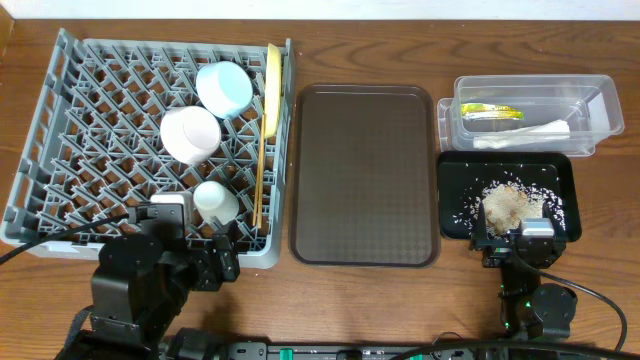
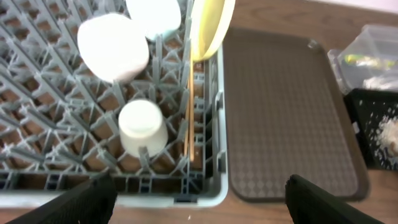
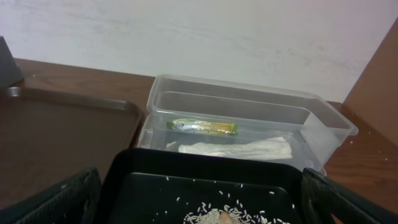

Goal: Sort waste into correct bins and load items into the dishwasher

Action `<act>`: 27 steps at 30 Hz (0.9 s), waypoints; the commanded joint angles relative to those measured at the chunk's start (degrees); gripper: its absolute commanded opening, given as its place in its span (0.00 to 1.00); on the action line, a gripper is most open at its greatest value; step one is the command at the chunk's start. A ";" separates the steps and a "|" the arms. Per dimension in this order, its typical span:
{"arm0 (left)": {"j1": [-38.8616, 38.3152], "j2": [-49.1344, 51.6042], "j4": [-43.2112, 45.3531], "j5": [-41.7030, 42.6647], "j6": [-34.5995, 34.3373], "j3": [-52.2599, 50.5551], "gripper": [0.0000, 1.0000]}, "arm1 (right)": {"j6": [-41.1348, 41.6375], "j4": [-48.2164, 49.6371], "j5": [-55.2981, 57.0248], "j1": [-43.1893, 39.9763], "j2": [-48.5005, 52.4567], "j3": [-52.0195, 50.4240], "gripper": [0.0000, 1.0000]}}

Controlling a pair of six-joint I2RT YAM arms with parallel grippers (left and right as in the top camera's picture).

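The left gripper (image 2: 199, 202) and right gripper (image 1: 513, 238) are open, holding nothing. A bump on the black tray's (image 1: 458, 178) near edge could spill the rice (image 1: 510, 202).

Roomy ahead-right of the left gripper (image 2: 199, 205): flat brown tray (image 2: 286, 112), easy pass over; ahead-left cramped, grey rack (image 2: 155, 186) wall right below it, then white cup (image 2: 142, 127), chopsticks (image 2: 189, 118) and upright yellow plate (image 2: 211, 28) crowding that edge; ahead of the right gripper (image 3: 202, 205), black tray (image 3: 186, 162) rim and rice (image 3: 217, 216) close in, clear tub (image 3: 249, 102) wall just beyond.
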 commanded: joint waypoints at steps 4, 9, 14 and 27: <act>0.26 -0.85 -0.35 -4.07 2.64 -1.25 0.90 | -0.63 -0.26 -0.26 0.66 -0.42 -0.09 0.99; 0.61 -5.77 7.37 -10.25 3.28 -9.20 0.90 | -0.66 -0.26 -0.24 0.66 -0.42 -0.09 0.99; 2.05 -13.55 19.91 -10.25 5.09 -22.27 0.90 | -0.66 -0.26 -0.24 0.66 -0.42 -0.09 0.99; 4.46 -30.38 48.09 -9.81 5.11 -48.72 0.90 | -0.63 -0.26 -0.24 0.66 -0.42 -0.09 0.99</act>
